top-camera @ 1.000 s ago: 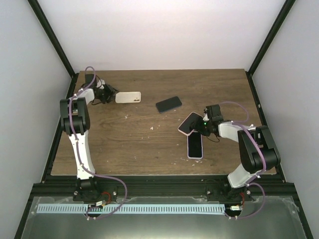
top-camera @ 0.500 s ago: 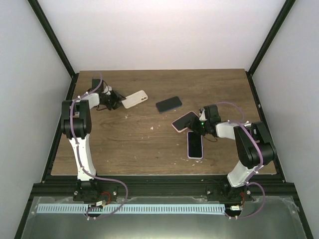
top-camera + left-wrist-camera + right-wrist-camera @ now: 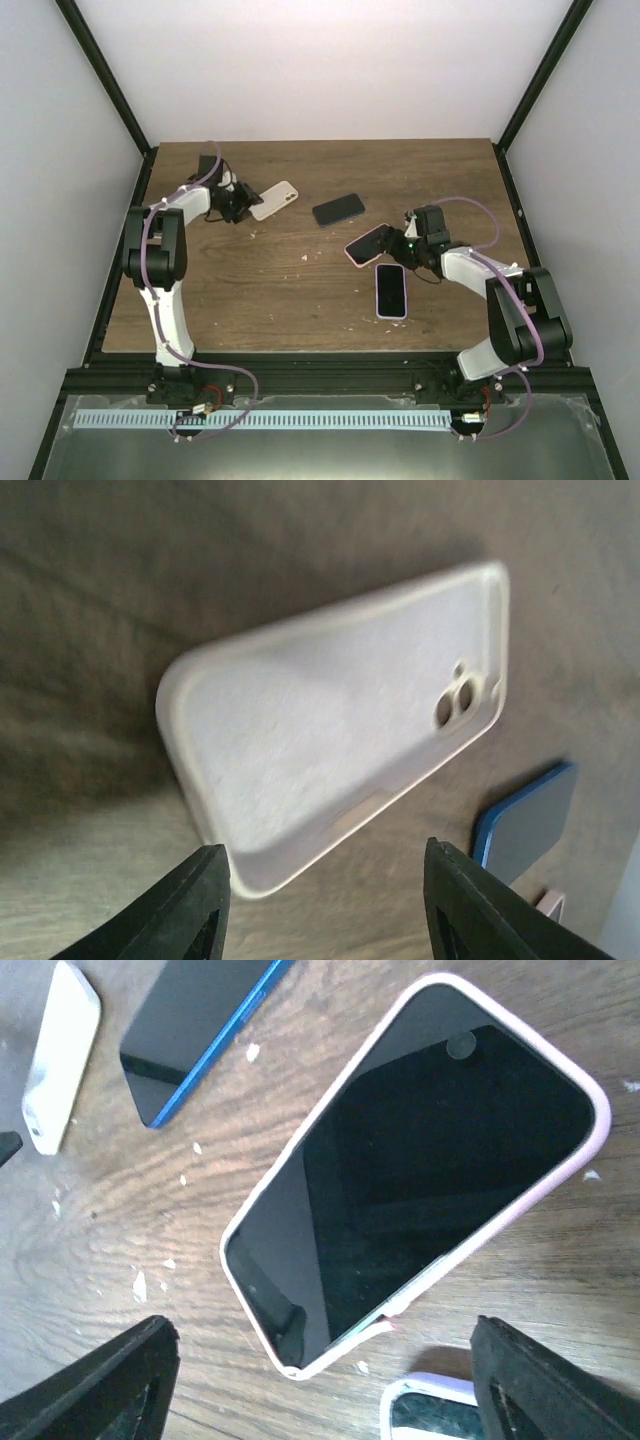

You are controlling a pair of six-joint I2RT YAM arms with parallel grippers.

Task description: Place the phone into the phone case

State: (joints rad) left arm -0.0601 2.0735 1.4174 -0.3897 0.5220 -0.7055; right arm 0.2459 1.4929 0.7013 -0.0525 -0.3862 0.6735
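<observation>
A white empty phone case (image 3: 330, 720) lies open side up on the wooden table, also in the top view (image 3: 272, 200). My left gripper (image 3: 330, 910) is open just short of its near corner and holds nothing; it also shows in the top view (image 3: 240, 203). A black phone sits in a pink case (image 3: 420, 1170), with the case's near edge peeled off the phone at one corner (image 3: 440, 1300). It also shows in the top view (image 3: 367, 243). My right gripper (image 3: 330, 1385) is open and empty at its right end, also in the top view (image 3: 402, 243).
A dark phone with a blue edge (image 3: 338, 209) lies between the two cases, also in the right wrist view (image 3: 195, 1020). A second phone in a pale lilac case (image 3: 391, 290) lies face up nearer the front. Small white crumbs dot the wood.
The white case has turned and slid a little to the right as the left gripper followed it. The pink-cased phone has turned and shifted left with the right gripper at its right end.
</observation>
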